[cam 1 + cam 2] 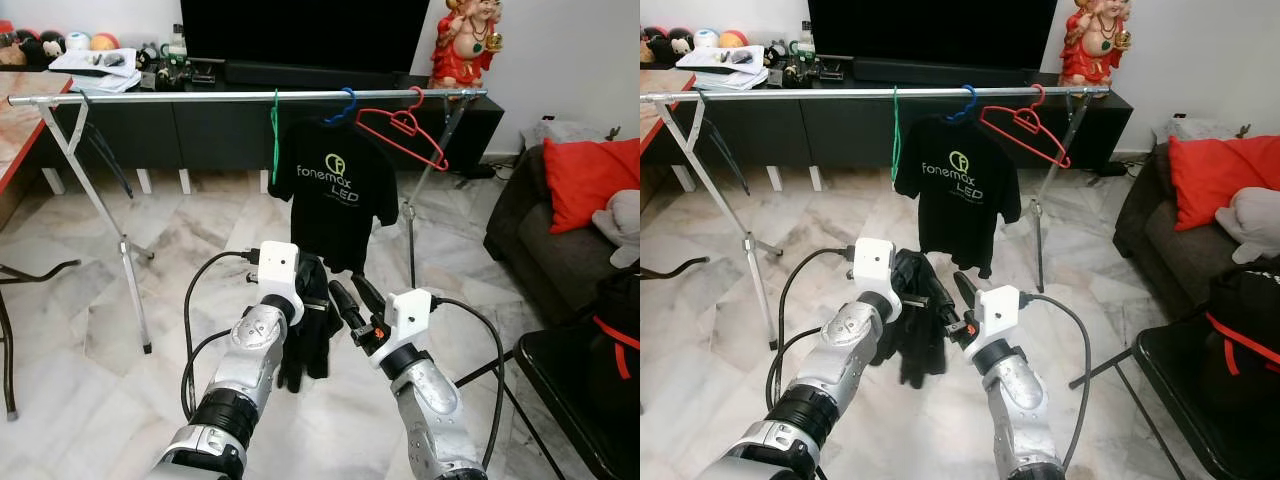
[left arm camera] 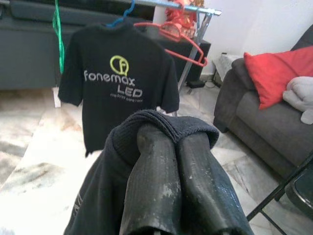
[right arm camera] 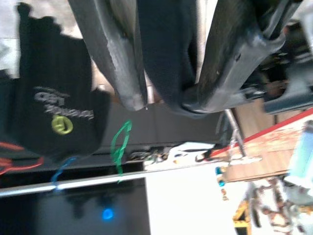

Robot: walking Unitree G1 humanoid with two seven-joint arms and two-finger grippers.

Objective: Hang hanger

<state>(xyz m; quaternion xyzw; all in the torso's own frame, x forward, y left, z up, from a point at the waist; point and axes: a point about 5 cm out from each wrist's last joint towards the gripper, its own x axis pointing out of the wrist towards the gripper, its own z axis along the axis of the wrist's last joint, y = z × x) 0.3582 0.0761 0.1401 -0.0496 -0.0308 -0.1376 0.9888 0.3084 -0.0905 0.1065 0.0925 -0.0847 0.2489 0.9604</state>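
Note:
A silver clothes rail (image 1: 200, 97) spans the room ahead. On it hang a green hanger (image 1: 275, 135), a blue hanger (image 1: 343, 108) carrying a black printed T-shirt (image 1: 335, 190), and a bare red hanger (image 1: 405, 130). My left gripper (image 2: 173, 147) is shut on a black garment (image 1: 305, 350), which drapes over its fingertips and hangs down below the rail, in front of the T-shirt. Whether a hanger sits inside this garment is hidden. My right gripper (image 1: 348, 288) is open just to the right of the garment, its fingers (image 3: 122, 73) reaching along the cloth's edge.
The rack's splayed legs (image 1: 115, 225) stand on the marble floor. Behind the rail is a dark TV console (image 1: 130, 130) with a red statue (image 1: 468, 40). A grey sofa with a red cushion (image 1: 590, 180) and a black chair (image 1: 570, 390) close off the right; a table edge (image 1: 20, 140) is at left.

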